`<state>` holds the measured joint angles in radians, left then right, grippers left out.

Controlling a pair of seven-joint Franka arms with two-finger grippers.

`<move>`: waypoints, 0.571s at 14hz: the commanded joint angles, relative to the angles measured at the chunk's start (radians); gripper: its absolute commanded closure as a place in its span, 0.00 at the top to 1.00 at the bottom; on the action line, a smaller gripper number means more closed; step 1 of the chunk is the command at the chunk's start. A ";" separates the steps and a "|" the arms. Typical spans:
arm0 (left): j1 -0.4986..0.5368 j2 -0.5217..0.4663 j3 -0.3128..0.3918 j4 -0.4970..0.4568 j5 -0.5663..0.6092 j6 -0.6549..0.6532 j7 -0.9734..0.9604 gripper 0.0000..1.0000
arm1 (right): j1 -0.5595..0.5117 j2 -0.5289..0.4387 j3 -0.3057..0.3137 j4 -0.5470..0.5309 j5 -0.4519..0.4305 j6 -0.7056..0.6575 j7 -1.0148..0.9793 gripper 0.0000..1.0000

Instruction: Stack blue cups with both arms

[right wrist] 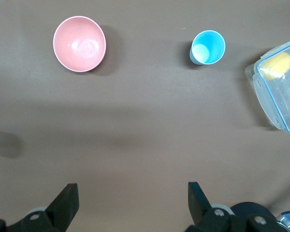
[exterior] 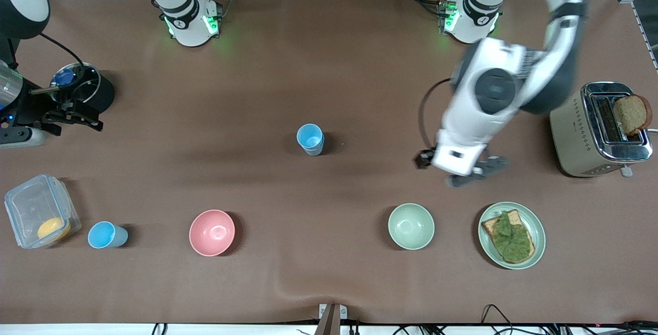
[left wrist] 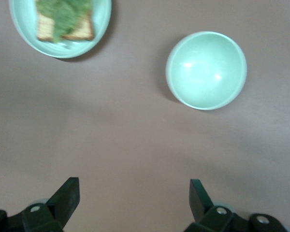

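Two small light-blue plastic cups stand upright and well apart on the brown table [exterior: 329,283]: one cup at mid-table [exterior: 310,139], which seems already to hold a second cup nested inside it, though that is hard to confirm, and a lone blue cup [exterior: 106,235] nearer the front camera, toward the right arm's end of the table, between the clear plastic lidded box [exterior: 40,211] and the round pink bowl [exterior: 212,232]. The left gripper [exterior: 475,169] moves over bare table just above the pale green bowl [exterior: 410,226] and the green plate of topped toast [exterior: 512,235], its jaws spread apart and empty. The right gripper [exterior: 72,114] hangs over the table's right-arm end beside a black round pot [exterior: 85,91], its jaws likewise apart and holding nothing; its wrist view looks down on the lone cup and the pink bowl. By my reading, the step in hand is the approach to a pick: nothing is gripped yet. The next move probably falls to the left arm, which is already moving, while the right arm stays still.
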<state>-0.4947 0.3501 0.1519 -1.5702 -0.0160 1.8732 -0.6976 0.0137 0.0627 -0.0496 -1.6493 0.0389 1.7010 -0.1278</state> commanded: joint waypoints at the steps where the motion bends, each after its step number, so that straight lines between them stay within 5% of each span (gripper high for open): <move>1: 0.129 -0.078 -0.011 -0.005 -0.018 -0.069 0.139 1.00 | -0.021 0.008 0.019 0.022 0.006 -0.021 0.007 1.00; 8: 0.311 -0.255 -0.029 -0.086 -0.007 -0.118 0.210 1.00 | -0.023 0.008 0.017 0.019 0.006 -0.021 0.007 1.00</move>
<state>-0.2161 0.1814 0.1488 -1.5854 -0.0196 1.7585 -0.4950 0.0129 0.0629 -0.0499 -1.6487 0.0390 1.6959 -0.1278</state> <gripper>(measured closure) 0.000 0.000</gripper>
